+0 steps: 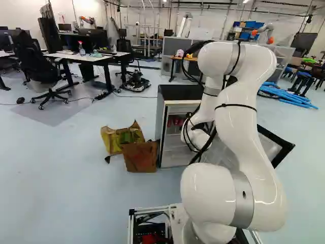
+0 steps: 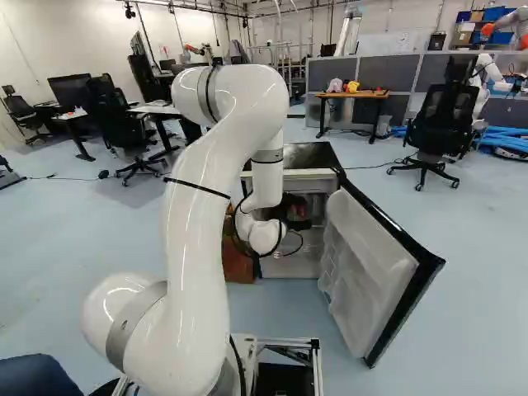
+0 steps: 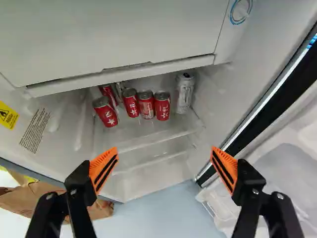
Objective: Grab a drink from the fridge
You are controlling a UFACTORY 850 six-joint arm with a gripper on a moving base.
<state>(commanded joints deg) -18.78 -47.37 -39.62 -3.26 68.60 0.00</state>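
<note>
Standing open, the fridge (image 2: 305,155) has its door (image 2: 363,264) swung wide, which leaves the front free for the white arm (image 2: 198,239) to reach in. A brown paper bag (image 1: 140,156) sits by the front corner away from the hinge side, out of the door's way. Inside, an upper compartment (image 3: 114,34) overhangs the shelf (image 3: 153,130), so the approach should probably pass below its bottom edge. The gripper (image 3: 165,149) faces the shelf's front edge, fingers spread far apart and holding nothing, presumably to straddle one drink without knocking its neighbours. The drinks are on that shelf: a pale can (image 3: 184,93) near the back corner on the hinge side, three red cans (image 3: 146,104) upright beside it, and toward the opposite side a tilted can (image 3: 105,112), partly hiding another red can (image 3: 108,93).
</note>
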